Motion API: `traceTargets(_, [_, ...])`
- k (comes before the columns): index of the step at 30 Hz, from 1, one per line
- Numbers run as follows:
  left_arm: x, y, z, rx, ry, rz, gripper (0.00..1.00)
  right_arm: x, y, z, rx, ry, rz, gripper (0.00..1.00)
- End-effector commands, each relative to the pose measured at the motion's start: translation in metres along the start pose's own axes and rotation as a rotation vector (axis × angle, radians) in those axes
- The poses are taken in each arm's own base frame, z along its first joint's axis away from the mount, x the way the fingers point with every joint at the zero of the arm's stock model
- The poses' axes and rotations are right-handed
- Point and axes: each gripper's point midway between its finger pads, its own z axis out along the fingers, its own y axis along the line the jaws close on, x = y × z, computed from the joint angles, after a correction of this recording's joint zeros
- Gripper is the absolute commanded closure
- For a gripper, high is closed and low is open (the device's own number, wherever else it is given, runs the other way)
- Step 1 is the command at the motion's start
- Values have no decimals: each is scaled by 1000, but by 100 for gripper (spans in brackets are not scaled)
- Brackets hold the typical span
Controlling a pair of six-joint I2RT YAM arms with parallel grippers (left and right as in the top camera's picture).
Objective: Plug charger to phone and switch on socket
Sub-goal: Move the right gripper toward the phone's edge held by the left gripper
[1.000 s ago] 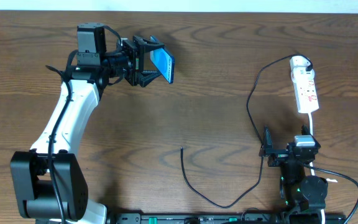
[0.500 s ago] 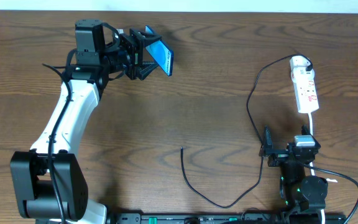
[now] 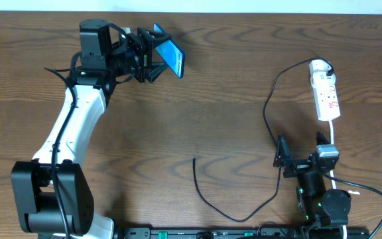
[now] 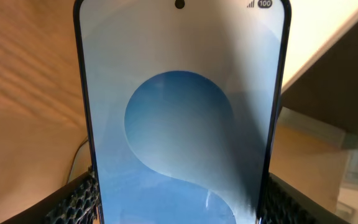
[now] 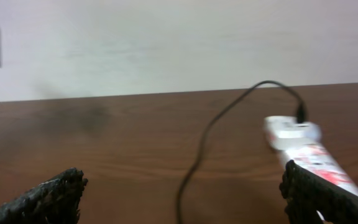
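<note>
My left gripper is shut on the phone, holding it tilted above the far left of the table. In the left wrist view the phone fills the frame, blue screen facing the camera, a padded finger against each long edge. The charger is a thin black cable running from its plug in the socket down to a loose tip on the table. My right gripper stands open near the front right, nothing between its fingers. From the right wrist, the charger and socket lie ahead.
The socket's thick white cord runs toward the front edge beside my right arm. A pale wall rises behind the table's far edge.
My left gripper has carried the phone toward the far edge and tilted it more. My right wrist has turned a little to the left.
</note>
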Motion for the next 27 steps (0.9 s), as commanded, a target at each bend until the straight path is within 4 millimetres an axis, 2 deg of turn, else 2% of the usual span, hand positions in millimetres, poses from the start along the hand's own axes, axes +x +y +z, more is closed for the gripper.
traceTargets(1, [4,-24,-7,53,0,76,93,-13,21,-3,-117,-12,63,1])
traceTargets(5, [5,-25,-7,59,3,89,93,-33,32,-7,-164,-13,61,1])
traceTargets(11, [5,-25,-7,59,3,96,93,-65,50,-6,-234,85,73,1])
traceTargets(20, [8,-26,-4,59,10,101,93,-129,96,22,-464,280,134,1])
traceTargets(22, [11,-26,-2,58,13,104,93,-142,112,29,-564,316,153,1])
traceTargets(23, [14,-26,1,54,13,107,93,-153,127,33,-671,334,167,1])
traceTargets(25, [16,-25,4,50,11,111,93,-163,141,37,-784,340,176,1])
traceTargets(27, [18,-27,7,52,10,119,93,-159,143,46,-817,355,190,1])
